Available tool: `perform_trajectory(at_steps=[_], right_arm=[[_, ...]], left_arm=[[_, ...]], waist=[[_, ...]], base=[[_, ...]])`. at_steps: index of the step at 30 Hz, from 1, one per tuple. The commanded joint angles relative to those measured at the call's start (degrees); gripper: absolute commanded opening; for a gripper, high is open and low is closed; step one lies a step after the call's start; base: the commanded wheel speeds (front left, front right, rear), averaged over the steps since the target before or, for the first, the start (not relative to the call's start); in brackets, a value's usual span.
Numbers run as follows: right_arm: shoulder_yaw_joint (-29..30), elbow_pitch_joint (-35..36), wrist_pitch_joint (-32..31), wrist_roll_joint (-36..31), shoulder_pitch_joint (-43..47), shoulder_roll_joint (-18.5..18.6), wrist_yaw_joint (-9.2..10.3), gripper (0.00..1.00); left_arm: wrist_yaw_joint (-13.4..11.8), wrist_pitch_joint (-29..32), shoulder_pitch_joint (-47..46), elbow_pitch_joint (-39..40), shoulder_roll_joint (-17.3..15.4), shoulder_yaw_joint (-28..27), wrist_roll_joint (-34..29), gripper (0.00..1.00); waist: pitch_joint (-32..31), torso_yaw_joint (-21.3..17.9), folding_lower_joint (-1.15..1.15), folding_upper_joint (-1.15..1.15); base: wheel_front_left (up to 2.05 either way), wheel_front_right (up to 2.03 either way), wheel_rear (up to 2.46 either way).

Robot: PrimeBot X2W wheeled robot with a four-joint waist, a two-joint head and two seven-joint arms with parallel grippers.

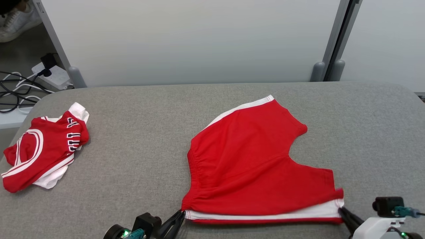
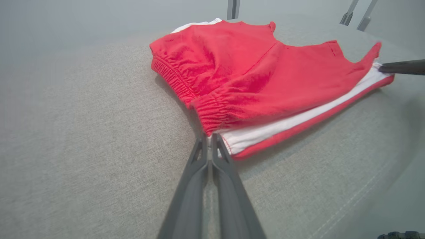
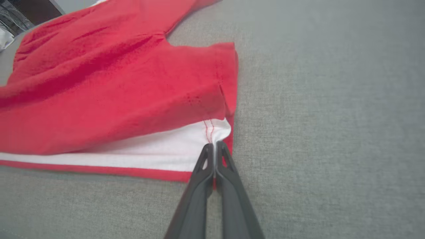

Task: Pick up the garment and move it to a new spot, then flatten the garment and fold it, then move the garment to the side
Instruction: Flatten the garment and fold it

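**Red shorts pinched at two near corners, ready for the fold**

Red shorts (image 1: pixel 252 162) are spread right of centre on the grey fabric-covered bench (image 1: pixel 139 132), with the elastic waistband (image 1: pixel 192 166) to the left and the two legs to the right. A white side stripe (image 1: pixel 265 214) is exposed along the near edge, where the top layer sits slightly back from the one beneath.

The left pincer (image 1: pixel 181 214) is closed, and its tips appear nipped onto the near waistband corner. The right pincer (image 1: pixel 341 209) is closed on the near hem corner, where white cloth is bunched between its tips. A crumpled red-and-white jersey (image 1: pixel 43 149) lies well apart at the bench's left end.

The step is judged to be the lengthwise fold, near leg over far leg. It is best done with both corners raised together and level, so that the edge between them is kept taut and the cloth does not sag. The edge should then be carried straight across to meet the far stripe. A thin pinch on stretchy waistband cloth may slip, so the lift is better made slowly. The offset layers should be smoothed once the cloth is laid down.
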State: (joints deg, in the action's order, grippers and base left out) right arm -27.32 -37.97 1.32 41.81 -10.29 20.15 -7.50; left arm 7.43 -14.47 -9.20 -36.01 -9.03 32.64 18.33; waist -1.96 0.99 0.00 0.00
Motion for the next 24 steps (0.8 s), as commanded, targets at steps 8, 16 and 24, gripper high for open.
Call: perform_trajectory(at_steps=[8,16,24], right_arm=[[5.3,12.1,4.2,-0.2,4.9,5.8,0.01,0.00],[14.1,25.0,1.7,-0.1,14.3,8.8,0.01,0.00],[27.7,44.3,-11.6,-9.3,27.1,6.0,0.01,0.00]], left_arm=[[0.1,1.5,0.6,10.1,-3.9,0.2,8.1,0.00],[0.1,7.5,4.4,22.5,-8.8,1.7,13.8,0.00],[-3.0,17.0,10.7,40.4,-15.8,2.3,14.6,0.00]], waist=[[-0.1,-0.7,0.00,0.00],[0.0,-1.7,0.00,0.00],[0.5,-2.1,0.00,0.00]], base=[[0.00,0.00,0.00],[0.00,0.00,0.00],[0.00,0.00,0.00]])
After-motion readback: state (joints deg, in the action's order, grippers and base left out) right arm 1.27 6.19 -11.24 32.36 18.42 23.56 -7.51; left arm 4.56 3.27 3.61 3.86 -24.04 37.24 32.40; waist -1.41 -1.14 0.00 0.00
